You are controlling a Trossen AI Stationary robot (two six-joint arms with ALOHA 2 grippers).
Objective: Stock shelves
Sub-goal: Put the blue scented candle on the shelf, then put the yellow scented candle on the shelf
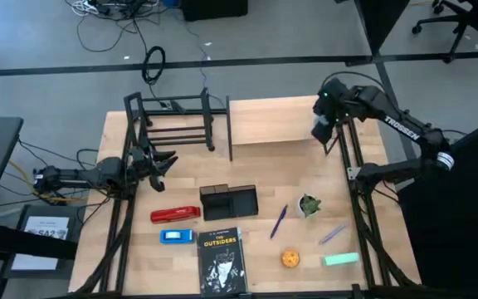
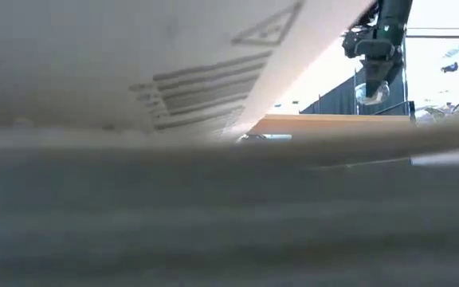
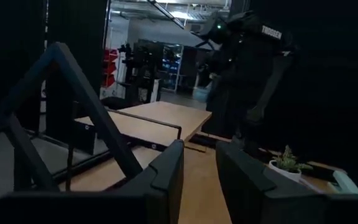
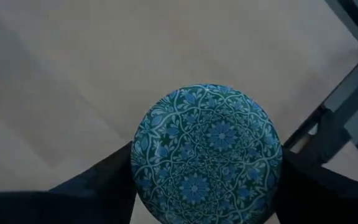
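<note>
- Blue-patterned round tin (image 4: 207, 152) sits clamped between my right gripper's (image 4: 207, 186) two dark fingers, its floral lid filling the right wrist view.
- My right gripper (image 1: 322, 129) hangs over the right end of the wood plank shelf (image 1: 272, 120), which stands at the worktop's far edge, right of centre; the plank lies directly under the tin.
- From the low view the tin (image 2: 370, 90) is above the plank's top (image 2: 333, 121), not touching it.
- My left gripper (image 1: 163, 162) waits near the worktop's left edge, fingers (image 3: 166, 174) apart and holding nothing.
- The black tube-frame rack (image 1: 173, 120) stands at the far-left corner, just beyond my left gripper and just beside the plank shelf's left end.
- Nearer the front edge lie a black mesh organizer (image 1: 229, 202), a red stapler (image 1: 175, 214), a blue item (image 1: 176, 236), a book (image 1: 221, 259), a pen (image 1: 279, 222), a small potted plant (image 1: 309, 204), an orange object (image 1: 290, 258) and a mint-green block (image 1: 340, 260).
</note>
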